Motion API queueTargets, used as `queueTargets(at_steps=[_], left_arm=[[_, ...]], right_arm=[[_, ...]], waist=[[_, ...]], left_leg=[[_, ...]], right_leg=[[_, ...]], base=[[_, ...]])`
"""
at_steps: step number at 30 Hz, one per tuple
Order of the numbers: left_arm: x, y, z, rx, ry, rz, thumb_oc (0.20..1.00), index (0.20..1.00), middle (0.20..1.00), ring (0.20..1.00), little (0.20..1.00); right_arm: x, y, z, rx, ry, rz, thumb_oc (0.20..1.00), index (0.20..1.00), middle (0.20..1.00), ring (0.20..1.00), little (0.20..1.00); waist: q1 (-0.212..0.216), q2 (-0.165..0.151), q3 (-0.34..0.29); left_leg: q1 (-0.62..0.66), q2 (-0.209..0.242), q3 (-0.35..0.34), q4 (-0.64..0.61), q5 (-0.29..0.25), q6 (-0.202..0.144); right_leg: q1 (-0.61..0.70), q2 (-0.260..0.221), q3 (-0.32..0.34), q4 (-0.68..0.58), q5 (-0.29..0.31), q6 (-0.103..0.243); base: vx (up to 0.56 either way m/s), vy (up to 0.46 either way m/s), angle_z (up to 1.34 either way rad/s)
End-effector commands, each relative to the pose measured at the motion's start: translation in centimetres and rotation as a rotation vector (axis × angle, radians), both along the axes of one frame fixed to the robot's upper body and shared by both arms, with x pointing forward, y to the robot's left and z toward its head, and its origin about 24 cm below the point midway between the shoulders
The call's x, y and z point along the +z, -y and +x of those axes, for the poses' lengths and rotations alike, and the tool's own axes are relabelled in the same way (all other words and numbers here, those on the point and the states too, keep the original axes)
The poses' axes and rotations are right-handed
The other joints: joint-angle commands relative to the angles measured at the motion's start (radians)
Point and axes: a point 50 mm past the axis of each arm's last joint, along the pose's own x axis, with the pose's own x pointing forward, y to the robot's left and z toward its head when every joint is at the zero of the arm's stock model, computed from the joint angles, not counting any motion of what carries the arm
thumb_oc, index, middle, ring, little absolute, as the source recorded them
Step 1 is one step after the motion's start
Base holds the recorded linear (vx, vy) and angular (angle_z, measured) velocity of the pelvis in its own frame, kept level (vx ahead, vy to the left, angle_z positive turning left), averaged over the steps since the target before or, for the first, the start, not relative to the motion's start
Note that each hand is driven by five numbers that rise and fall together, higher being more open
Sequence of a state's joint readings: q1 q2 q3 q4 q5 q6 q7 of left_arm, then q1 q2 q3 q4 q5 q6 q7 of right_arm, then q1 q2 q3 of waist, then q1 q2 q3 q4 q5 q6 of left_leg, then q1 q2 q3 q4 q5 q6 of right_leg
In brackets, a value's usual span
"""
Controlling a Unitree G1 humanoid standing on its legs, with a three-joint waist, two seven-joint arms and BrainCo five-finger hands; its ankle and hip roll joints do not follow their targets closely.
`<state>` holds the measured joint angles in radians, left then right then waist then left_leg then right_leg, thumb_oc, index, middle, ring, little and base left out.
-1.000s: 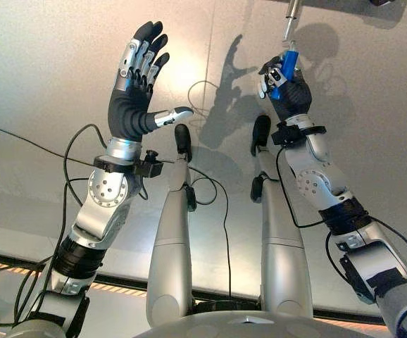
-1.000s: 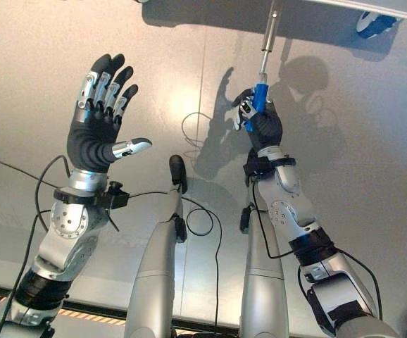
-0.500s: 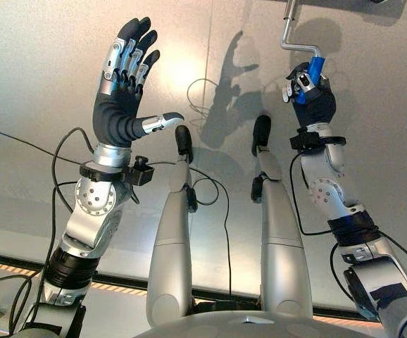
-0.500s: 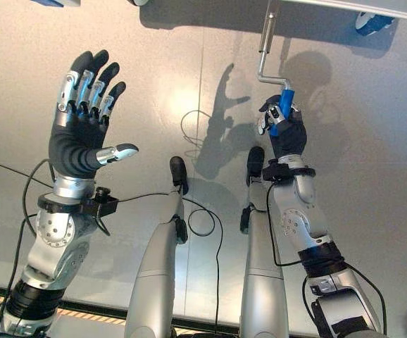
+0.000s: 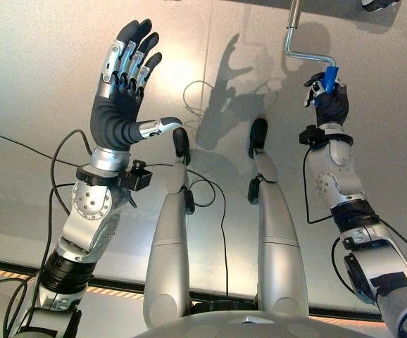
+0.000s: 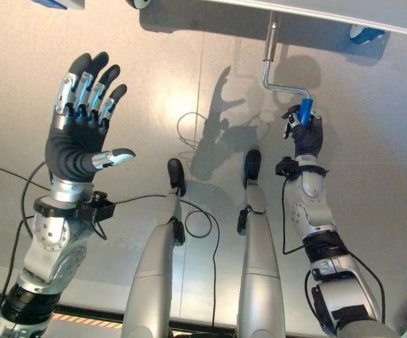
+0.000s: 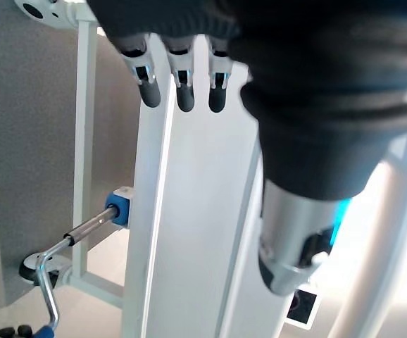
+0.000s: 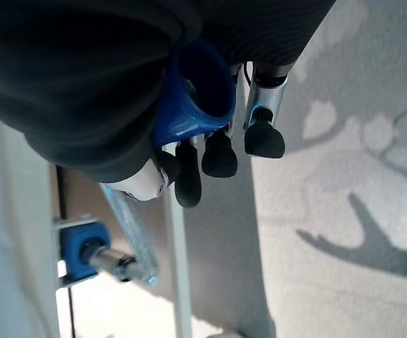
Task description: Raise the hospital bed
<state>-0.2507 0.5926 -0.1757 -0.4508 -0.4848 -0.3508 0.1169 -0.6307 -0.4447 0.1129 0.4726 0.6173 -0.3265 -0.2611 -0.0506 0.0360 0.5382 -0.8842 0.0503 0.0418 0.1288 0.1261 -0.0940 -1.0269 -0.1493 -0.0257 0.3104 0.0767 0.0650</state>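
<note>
1. Cranking is the step in hand: the right hand [image 6: 304, 134] has its fingers curled round the blue handle [image 6: 305, 110] of the metal crank [image 6: 277, 86], at the far right under the hospital bed frame [image 7: 189, 211].
2. The left hand [image 5: 122, 77] hangs spread wide at the left, holding nothing.
3. The next move likely calls for a firm grip while circling the handle.

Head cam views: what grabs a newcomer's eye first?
The right robot hand, far out on the right, is curled round the blue handle of a bent silver crank that runs up to the bed frame at the top edge. On the left, the left robot hand is raised with fingers spread, holding nothing. Below lies the pale grey floor.
</note>
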Motion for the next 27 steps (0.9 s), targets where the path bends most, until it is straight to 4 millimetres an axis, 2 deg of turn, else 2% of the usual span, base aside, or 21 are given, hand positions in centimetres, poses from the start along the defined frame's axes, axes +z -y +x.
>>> queueTargets(at_steps=[1,6,8,11,12,13,15,19,25,26,27], left_arm=[[1.8,0.3,-2.2,-0.046,0.151,-0.039,1.0,1.0,1.0,1.0,1.0],[1.8,0.6,-2.1,-0.039,0.156,-0.025,1.0,1.0,1.0,1.0,1.0],[1.7,0.6,-2.1,-0.047,0.149,-0.023,1.0,1.0,1.0,1.0,1.0],[1.6,0.8,-2.1,-0.066,0.14,-0.017,1.0,1.0,1.0,1.0,1.0],[1.6,0.8,-2.1,-0.066,0.141,-0.017,1.0,1.0,1.0,1.0,1.0],[1.5,1.2,-1.9,-0.09,0.125,-0.01,1.0,1.0,1.0,1.0,1.0],[1.6,1.9,-1.7,-0.125,0.12,-0.011,1.0,1.0,1.0,1.0,1.0],[1.9,3.0,-1.2,-0.189,0.107,-0.027,1.0,1.0,1.0,1.0,1.0],[2.2,3.8,-0.9,-0.202,0.11,-0.045,1.0,1.0,1.0,1.0,1.0],[2.2,3.8,-0.9,-0.202,0.111,-0.045,1.0,1.0,1.0,1.0,1.0],[2.4,3.7,-0.8,-0.189,0.114,-0.05,1.0,1.0,1.0,1.0,1.0]], right_arm=[[3.3,8.1,-2.5,-0.322,0.161,0.159,0.2,0.2,0.2,0.2,0.2],[2.8,8.9,-2.6,-0.353,0.135,0.149,0.2,0.2,0.2,0.2,0.2],[1.8,9.5,-2.2,-0.381,0.058,0.132,0.2,0.2,0.2,0.2,0.2],[0.6,9.9,-0.9,-0.406,-0.106,0.005,0.2,0.2,0.2,0.2,0.2],[0.6,9.9,-0.9,-0.405,-0.106,0.005,0.2,0.2,0.2,0.2,0.2],[-0.2,10.1,0.2,-0.408,-0.226,-0.045,0.2,0.2,0.2,0.2,0.2],[-1.0,10.0,1.4,-0.387,-0.359,-0.062,0.2,0.2,0.2,0.2,0.2],[-1.7,8.9,2.8,-0.354,-0.545,-0.167,0.2,0.2,0.2,0.2,0.2],[-1.8,6.0,4.3,-0.278,-0.633,-0.329,0.2,0.2,0.2,0.2,0.2],[-1.8,6.0,4.3,-0.278,-0.633,-0.329,0.2,0.2,0.2,0.2,0.2],[-1.8,4.5,4.8,-0.252,-0.642,-0.373,0.2,0.2,0.2,0.2,0.2]], waist=[[-0.027,0.029,-0.018],[-0.026,0.035,-0.018],[-0.022,0.039,-0.018],[-0.013,0.041,-0.018],[-0.013,0.041,-0.018],[-0.003,0.043,-0.018],[0.008,0.053,-0.018],[0.038,0.079,-0.018],[0.066,0.112,-0.018],[0.066,0.112,-0.018],[0.073,0.116,-0.018]], left_leg=[[0.03,0.004,0.012,0.061,-0.072,0.002],[0.033,0.003,0.013,0.059,-0.073,0.002],[0.042,0.003,0.013,0.06,-0.083,-0.001],[0.039,0.003,0.014,0.064,-0.085,0.0],[0.038,0.003,0.014,0.065,-0.085,0.0],[0.033,0.004,0.012,0.069,-0.085,0.001],[0.019,0.005,0.009,0.081,-0.087,0.001],[-0.008,0.001,0.002,0.109,-0.092,0.003],[-0.062,-0.006,-0.012,0.138,-0.094,0.01],[-0.062,-0.006,-0.012,0.138,-0.094,0.01],[-0.079,-0.009,-0.014,0.145,-0.097,0.015]], right_leg=[[0.064,0.049,0.011,-0.049,-0.006,0.079],[0.063,0.045,0.009,-0.043,-0.009,0.078],[0.072,0.045,0.009,-0.04,-0.02,0.078],[0.068,0.045,0.008,-0.037,-0.018,0.077],[0.067,0.045,0.008,-0.037,-0.018,0.077],[0.065,0.046,0.007,-0.035,-0.019,0.075],[0.056,0.046,0.006,-0.026,-0.024,0.072],[0.042,0.04,-0.001,-0.007,-0.032,0.07],[-0.002,0.031,-0.012,0.023,-0.043,0.065],[-0.002,0.031,-0.012,0.023,-0.043,0.065],[-0.021,0.03,-0.012,0.035,-0.045,0.065]], base=[[0.0,0.0,0.0],[0.0,0.0,0.0],[0.0,0.0,0.0],[0.0,0.0,0.0],[0.0,0.0,0.0],[0.0,0.0,0.0],[0.0,0.0,0.0],[0.0,0.0,0.0],[0.0,0.006,0.01],[0.0,0.0,0.0],[0.02,0.037,0.04]])
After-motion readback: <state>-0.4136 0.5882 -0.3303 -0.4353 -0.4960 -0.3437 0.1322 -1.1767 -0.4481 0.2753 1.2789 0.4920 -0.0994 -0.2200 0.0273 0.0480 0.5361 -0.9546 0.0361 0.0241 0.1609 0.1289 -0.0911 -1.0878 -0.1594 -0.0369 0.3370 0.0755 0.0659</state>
